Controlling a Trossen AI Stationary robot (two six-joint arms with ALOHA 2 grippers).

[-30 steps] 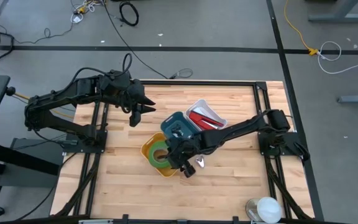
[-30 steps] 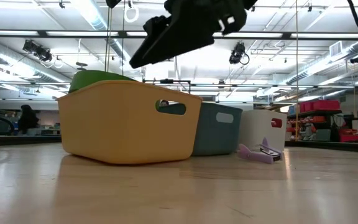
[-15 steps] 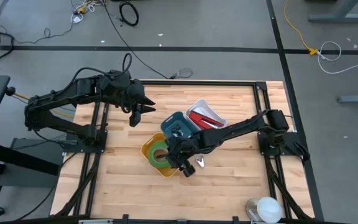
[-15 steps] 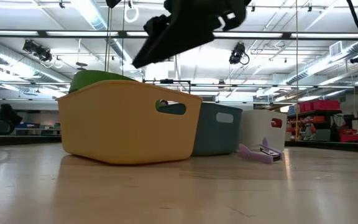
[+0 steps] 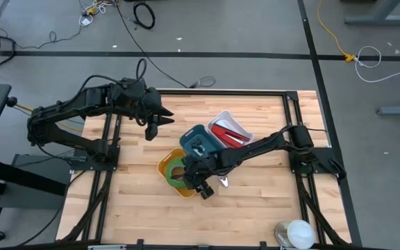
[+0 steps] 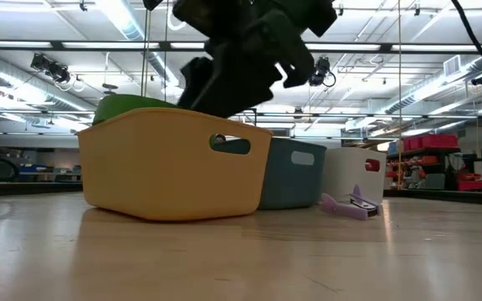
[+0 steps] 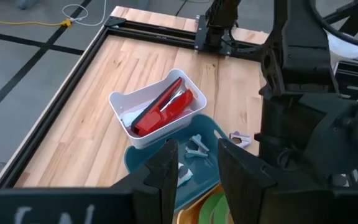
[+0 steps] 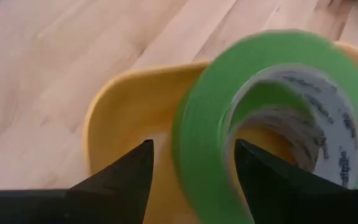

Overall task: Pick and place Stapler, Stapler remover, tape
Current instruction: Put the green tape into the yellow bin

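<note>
A green tape roll (image 8: pixel 199 112) lies tilted in the yellow bin (image 5: pixel 165 165), its top edge (image 6: pixel 129 104) showing above the rim. My right gripper (image 8: pixel 191 186) is open and hangs over that bin (image 5: pixel 192 178), one finger outside the roll's near wall and one over its hole. A red stapler (image 7: pixel 164 112) lies in the white bin (image 5: pixel 239 125). A purple staple remover (image 5: pixel 224 182) rests on the table beside the bins (image 6: pixel 350 205). My left gripper (image 5: pixel 160 121) waits mostly shut above the table's far left part.
A blue bin (image 5: pixel 198 140) with small pale items (image 7: pixel 197 147) stands between the yellow and white bins. The three bins crowd the table's middle. Bare wood lies near the front edge (image 6: pixel 241 259) and to the left. A black frame (image 5: pixel 294 104) rims the table.
My right gripper has moved down over the yellow bin, tipping its fingers down toward the tape roll. The bins, stapler and staple remover have stayed in place.
</note>
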